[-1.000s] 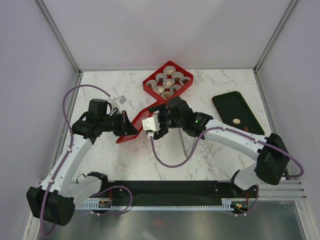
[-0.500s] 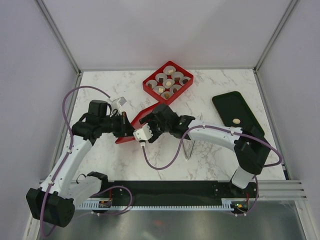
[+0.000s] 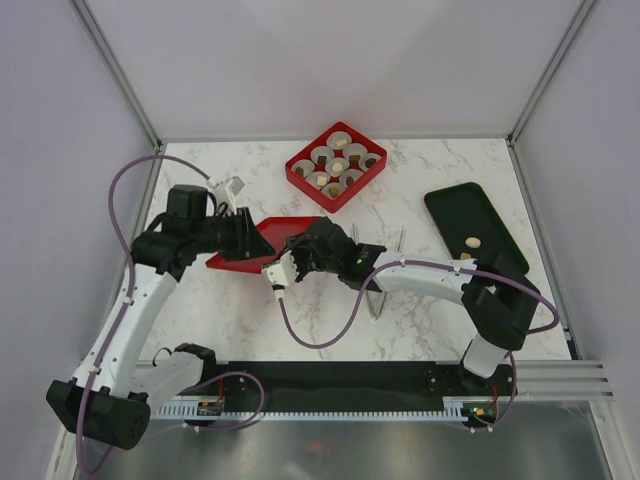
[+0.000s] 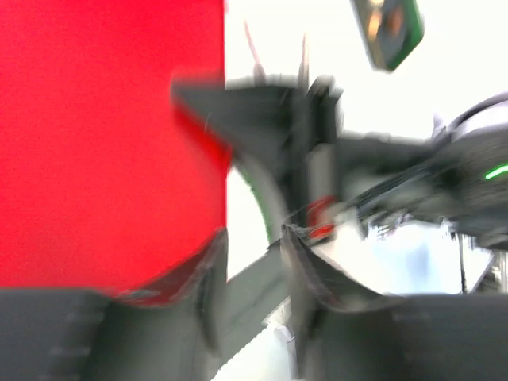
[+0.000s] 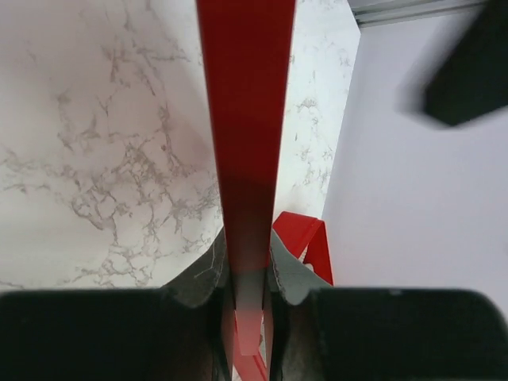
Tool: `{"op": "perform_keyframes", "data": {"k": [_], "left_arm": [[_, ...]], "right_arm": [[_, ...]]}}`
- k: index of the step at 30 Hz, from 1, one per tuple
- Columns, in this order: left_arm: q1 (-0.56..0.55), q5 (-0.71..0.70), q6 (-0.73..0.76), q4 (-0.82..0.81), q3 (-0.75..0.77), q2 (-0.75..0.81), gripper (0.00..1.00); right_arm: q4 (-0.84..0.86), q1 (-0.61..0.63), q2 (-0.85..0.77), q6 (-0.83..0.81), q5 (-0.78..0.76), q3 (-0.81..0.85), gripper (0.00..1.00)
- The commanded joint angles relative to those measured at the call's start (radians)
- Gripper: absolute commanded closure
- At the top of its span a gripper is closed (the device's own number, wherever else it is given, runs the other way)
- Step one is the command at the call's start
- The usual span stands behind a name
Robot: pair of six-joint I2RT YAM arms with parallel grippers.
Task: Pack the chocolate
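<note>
My right gripper [image 5: 246, 270] pinched the lid [image 5: 246, 119] edge-on — left gripper [image 4: 252, 246] blurred, grip unclear; that thin hold could let it twist and drop.

Chocolate [image 3: 338, 165] tiny; red lid [image 4: 111, 143] blurred.

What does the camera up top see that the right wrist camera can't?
Only the top view shows the whole red box with paper cups of chocolate, and the dark tray. Only the right wrist view shows, close up, the right gripper pinching the thin edge of the red lid. Both show the lid and the marble table.
</note>
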State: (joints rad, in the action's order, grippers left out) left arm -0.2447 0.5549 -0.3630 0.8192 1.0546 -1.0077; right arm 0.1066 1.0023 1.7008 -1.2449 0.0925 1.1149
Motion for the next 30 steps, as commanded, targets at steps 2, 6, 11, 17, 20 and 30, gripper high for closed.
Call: {"op": "perform_keyframes", "data": {"k": [2,6,11,17,20,30], "left_arm": [[0.001,-0.189,-0.062,-0.002,0.353,-0.041,0.44],[0.01,-0.317,-0.091,0.049,0.583,-0.124,0.23],[0.033,-0.368,-0.126,0.075,0.766,-0.202,0.0],[0.056,-0.389,-0.129,0.089,0.867,-0.244,0.0],[0.064,-0.4,-0.123,0.089,0.872,-0.256,0.0],[0.068,-0.294,-0.117,-0.049,0.711,-0.311,0.0]], "right_arm": [[0.155,0.03,-0.081,0.108,0.006,-0.023,1.0],[0.191,0.033,-0.15,0.188,-0.01,-0.058,1.0],[0.283,0.026,-0.242,0.45,-0.138,-0.118,1.0],[0.067,-0.129,-0.247,0.939,-0.182,0.066,1.0],[0.027,-0.262,-0.215,1.178,-0.032,0.117,1.0],[0.21,-0.55,0.067,1.883,0.366,0.341,1.0]]}}
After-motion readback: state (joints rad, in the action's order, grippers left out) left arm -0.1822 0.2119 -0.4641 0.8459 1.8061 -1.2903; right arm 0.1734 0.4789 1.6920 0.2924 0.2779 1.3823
